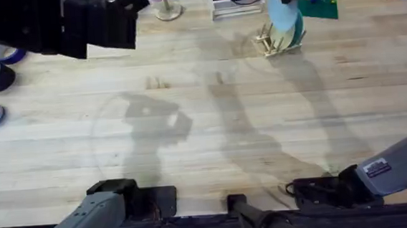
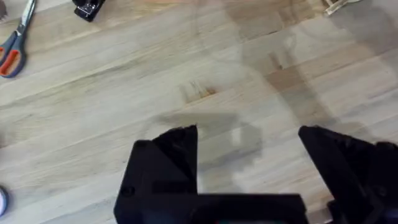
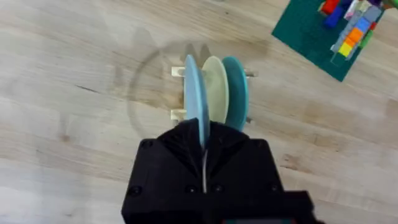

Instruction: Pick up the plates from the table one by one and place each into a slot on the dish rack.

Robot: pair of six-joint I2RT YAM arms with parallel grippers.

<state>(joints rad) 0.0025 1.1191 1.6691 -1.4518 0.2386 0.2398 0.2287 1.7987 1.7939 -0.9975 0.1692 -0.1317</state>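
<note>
Right wrist view: the right gripper (image 3: 203, 146) pinches the light blue plate (image 3: 194, 93) on edge over the dish rack (image 3: 179, 114), beside a cream-yellow plate (image 3: 214, 90) and a teal plate (image 3: 236, 87) standing in slots. Left gripper (image 2: 249, 155) hovers spread wide above bare table (image 2: 93, 106).

— What's the tabletop (image 1: 212, 128) made of?
— Pale wooden planks with visible grain and a smooth, faintly satin finish.

— And the dish rack (image 3: 180, 93)?
— Bare light wood, matt. The light blue plate (image 3: 194, 93) held over it looks like smooth plastic with a soft sheen; beside it the cream plate (image 3: 214, 87) and a teal plate (image 3: 236, 87) look alike.

— The right gripper (image 3: 204, 134)?
— Matt black plastic.
</note>
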